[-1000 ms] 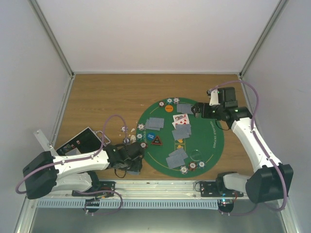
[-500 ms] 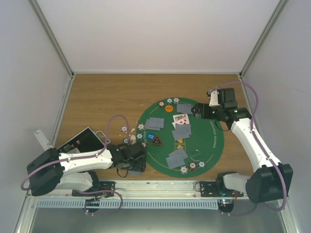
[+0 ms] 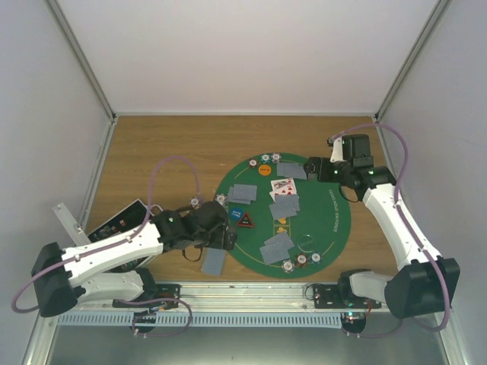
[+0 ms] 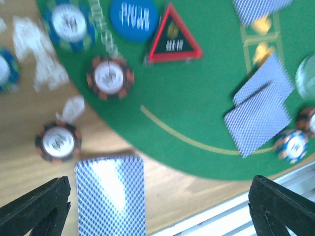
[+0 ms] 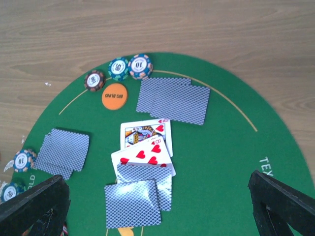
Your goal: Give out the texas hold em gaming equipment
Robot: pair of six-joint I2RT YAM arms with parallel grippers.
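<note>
A stack of grey-backed cards [image 4: 110, 194] lies flat on the wood just off the green mat [image 3: 335, 220], seen from above as the stack [image 3: 214, 261]. My left gripper [image 4: 157, 211] hangs open above it, touching nothing; from overhead the left gripper [image 3: 223, 237] sits at the mat's left rim. Striped chips [image 4: 109, 77] [image 4: 58, 141], a blue disc [image 4: 134, 18] and the red-black triangle marker [image 4: 173, 38] lie nearby. My right gripper [image 5: 157, 211] stands open and empty over the mat's far side, above face-up heart cards [image 5: 147, 142], face-down cards [image 5: 173, 101] and an orange disc [image 5: 114, 96].
A black case [image 3: 114, 226] lies on the wood at the left, partly under my left arm. More chips [image 3: 301, 260] and a card pair [image 3: 277, 247] sit at the mat's near edge. A metal rail [image 3: 251, 293] runs along the table front.
My left gripper has opened and let go of the card stack, which now lies on the wood, and the arm has moved away from it toward the mat. The right arm has barely moved.
</note>
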